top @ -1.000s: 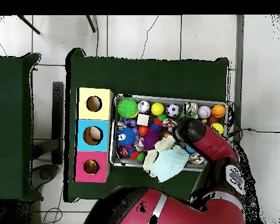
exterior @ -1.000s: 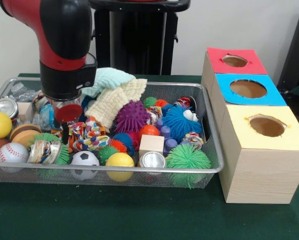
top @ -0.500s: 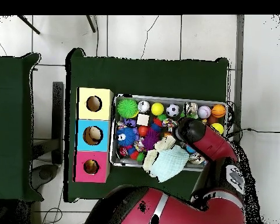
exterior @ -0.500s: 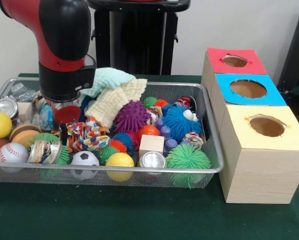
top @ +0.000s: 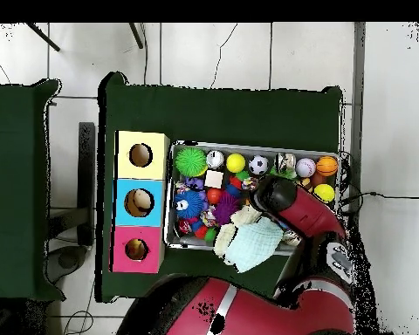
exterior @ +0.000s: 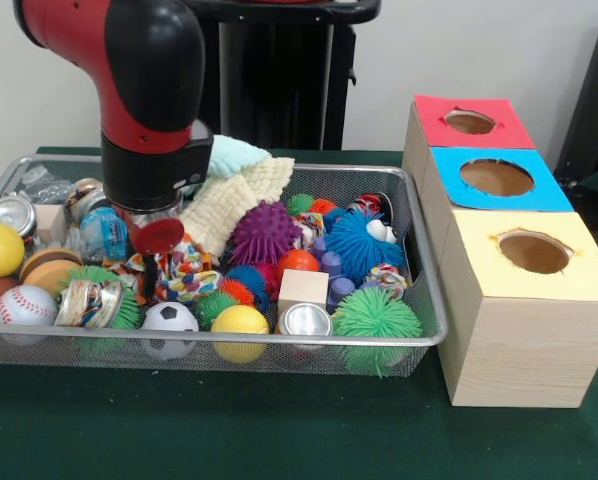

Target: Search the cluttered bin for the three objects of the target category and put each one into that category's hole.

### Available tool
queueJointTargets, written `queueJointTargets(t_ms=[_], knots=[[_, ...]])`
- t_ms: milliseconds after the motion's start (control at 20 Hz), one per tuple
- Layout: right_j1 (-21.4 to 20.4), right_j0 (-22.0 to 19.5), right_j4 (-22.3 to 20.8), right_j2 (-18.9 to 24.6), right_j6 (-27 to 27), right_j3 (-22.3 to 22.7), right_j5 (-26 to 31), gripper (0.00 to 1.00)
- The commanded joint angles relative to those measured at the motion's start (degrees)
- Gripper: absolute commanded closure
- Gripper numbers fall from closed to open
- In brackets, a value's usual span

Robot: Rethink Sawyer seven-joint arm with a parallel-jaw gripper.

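Note:
The silver wire-mesh bin [exterior: 229, 341] is full of toys: a colourful rope toy [exterior: 186, 272], a purple spiky ball [exterior: 264, 232], a blue fuzzy ball [exterior: 355, 246], a green spiky ball [exterior: 376, 315], a yellow ball [exterior: 239, 322], a soccer ball [exterior: 169, 320], a baseball [exterior: 23, 305] and a wooden cube [exterior: 303, 288]. My gripper [exterior: 151, 275] reaches down into the left half of the bin, against the left end of the rope toy. In the overhead view the bin [top: 257, 146] shows, with my arm [top: 283, 196] covering the gripper.
Three wooden boxes stand right of the bin, each with a round hole: red top [exterior: 469, 122], blue top [exterior: 497, 178], yellow top [exterior: 534, 252]. Pale cloths [exterior: 229, 190] hang over the bin's far rim. A silver can [exterior: 306, 320] lies near the front.
My arm and gripper have shifted a little to the right in the front view, toward the rope toy. The toys have not visibly moved.

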Motion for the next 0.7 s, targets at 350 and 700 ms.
queueJointTargets(t_ms=[350, 700], knots=[[2.1, 4.9, 0.2, -1.4, 9.8, -2.6, 4.9, 0.00], [2.8, 2.6, 0.1, 0.4, 7.0, -3.0, 1.9, 0.00]])
